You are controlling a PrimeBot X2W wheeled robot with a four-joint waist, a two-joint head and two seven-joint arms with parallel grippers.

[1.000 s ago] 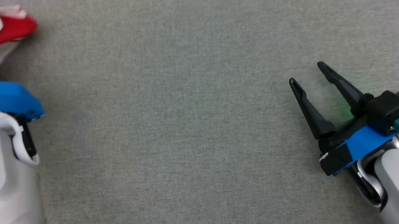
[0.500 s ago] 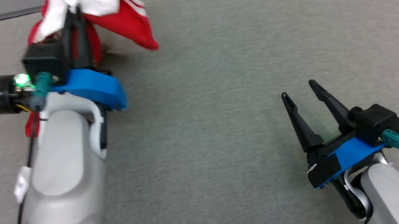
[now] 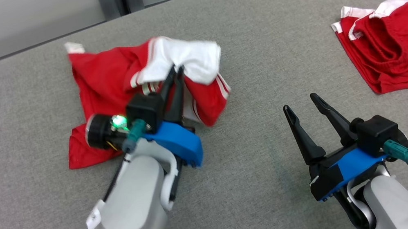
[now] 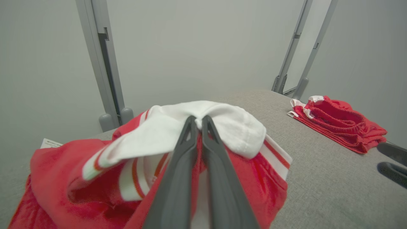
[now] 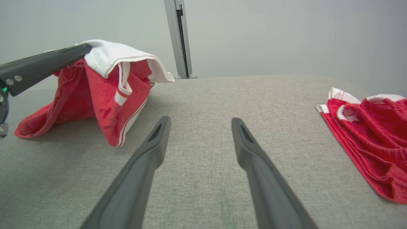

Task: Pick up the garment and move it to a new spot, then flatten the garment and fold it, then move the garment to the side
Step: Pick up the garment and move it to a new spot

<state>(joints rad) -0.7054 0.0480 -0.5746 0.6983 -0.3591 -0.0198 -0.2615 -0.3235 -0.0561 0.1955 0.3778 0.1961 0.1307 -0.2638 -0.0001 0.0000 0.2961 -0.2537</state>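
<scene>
The garment (image 3: 107,79) is red with a white collar band and white stripes; its top is lifted off the grey surface while its lower part trails on it. My left gripper (image 3: 176,70) is shut on the white band, fingertips pinching the cloth (image 4: 198,119). In the right wrist view the garment (image 5: 105,82) hangs from those left fingers (image 5: 41,68) like a tent. My right gripper (image 3: 302,105) stands open over bare grey fabric at the lower right, nothing between its fingers (image 5: 149,149).
A second red garment (image 3: 391,45) with white trim lies crumpled at the far right of the grey padded surface (image 3: 257,39); it is also in the wrist views (image 4: 337,122) (image 5: 369,127). Grey metal posts (image 4: 108,70) and a wall stand behind the surface's rounded edge.
The head camera has swung, so the whole picture has shifted. The left gripper still holds the garment and has carried it toward the middle; the right gripper stays open.
</scene>
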